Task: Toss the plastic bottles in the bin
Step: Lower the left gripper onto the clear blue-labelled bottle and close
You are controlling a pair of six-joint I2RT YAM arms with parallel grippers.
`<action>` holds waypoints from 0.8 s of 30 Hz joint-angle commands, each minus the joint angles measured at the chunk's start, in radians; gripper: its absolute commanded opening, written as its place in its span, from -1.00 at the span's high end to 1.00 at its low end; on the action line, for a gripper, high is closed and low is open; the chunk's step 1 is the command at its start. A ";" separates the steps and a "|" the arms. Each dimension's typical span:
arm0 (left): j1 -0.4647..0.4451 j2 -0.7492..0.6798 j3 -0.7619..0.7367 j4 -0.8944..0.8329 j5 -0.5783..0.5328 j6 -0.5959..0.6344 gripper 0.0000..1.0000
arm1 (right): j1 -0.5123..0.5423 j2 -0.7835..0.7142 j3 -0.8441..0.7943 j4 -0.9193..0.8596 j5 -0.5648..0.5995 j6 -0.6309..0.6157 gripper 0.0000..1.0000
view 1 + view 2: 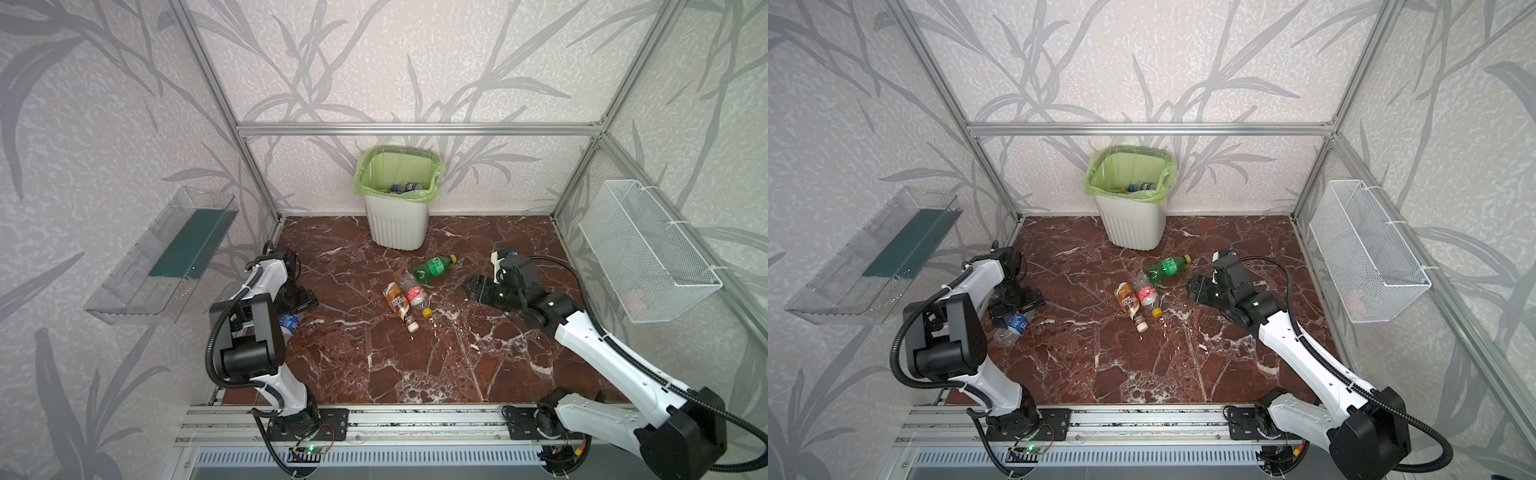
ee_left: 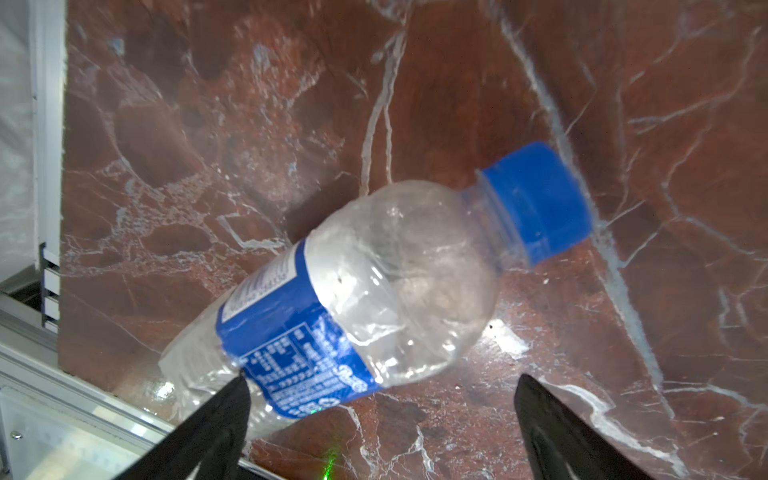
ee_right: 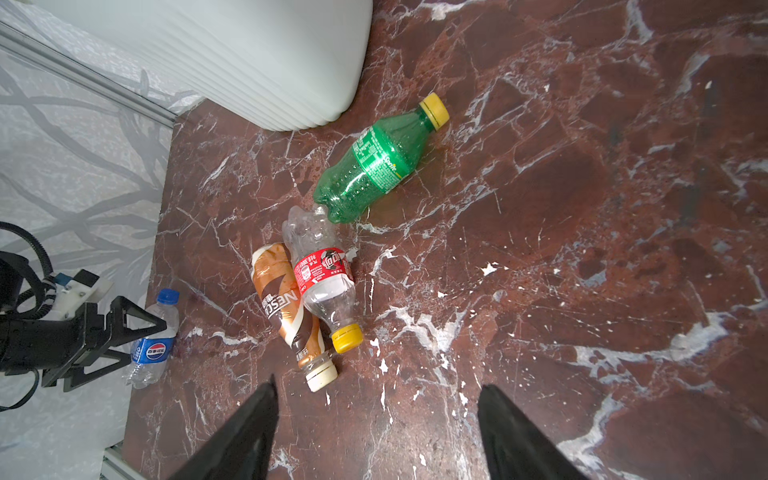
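Marble top (image 1: 415, 365): bin (image 1: 397, 228); side walls: clear tray (image 1: 158, 266), wire basket (image 1: 648, 257)

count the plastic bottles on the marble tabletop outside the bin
4: green yellow-capped bottle, clear red-labelled bottle and brown-wrapped bottle clustered centrally; clear blue-labelled bottle at the left gripper. More could be hidden.

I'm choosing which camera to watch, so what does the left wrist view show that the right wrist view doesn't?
Only the left wrist view: the fine print on the blue label. Only the right wrist view: the green bottle, red-labelled bottle, brown-wrapped bottle, the ribbed bin and the open right gripper. Both: the blue-capped bottle lying on the marble table, by the open left gripper.
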State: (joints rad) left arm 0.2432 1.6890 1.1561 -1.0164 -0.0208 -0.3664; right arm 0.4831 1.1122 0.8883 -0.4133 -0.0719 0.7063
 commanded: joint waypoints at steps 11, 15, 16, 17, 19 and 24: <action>-0.037 -0.175 -0.068 -0.002 0.164 -0.017 -0.91 | -0.014 -0.029 -0.030 0.019 -0.016 -0.009 -0.52; -0.038 -0.249 -0.049 -0.023 0.145 -0.037 -0.95 | -0.013 -0.023 -0.030 0.026 -0.020 -0.005 -0.52; -0.036 -0.262 -0.044 -0.027 0.132 -0.046 -0.96 | -0.014 -0.022 -0.029 0.027 -0.022 -0.005 -0.52; -0.035 -0.270 -0.040 -0.029 0.123 -0.056 -0.98 | -0.014 -0.019 -0.028 0.027 -0.022 -0.005 -0.52; -0.025 -0.274 -0.031 -0.029 0.099 -0.069 -0.99 | -0.014 -0.016 -0.027 0.030 -0.025 -0.005 -0.52; 0.045 -0.227 -0.015 -0.030 0.046 -0.065 -0.99 | -0.014 -0.018 -0.028 0.026 -0.026 -0.007 -0.52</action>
State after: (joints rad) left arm 0.2512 1.4372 1.1122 -1.0203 0.0780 -0.4240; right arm 0.4736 1.0969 0.8661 -0.4004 -0.0914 0.7067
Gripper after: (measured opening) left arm 0.994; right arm 0.760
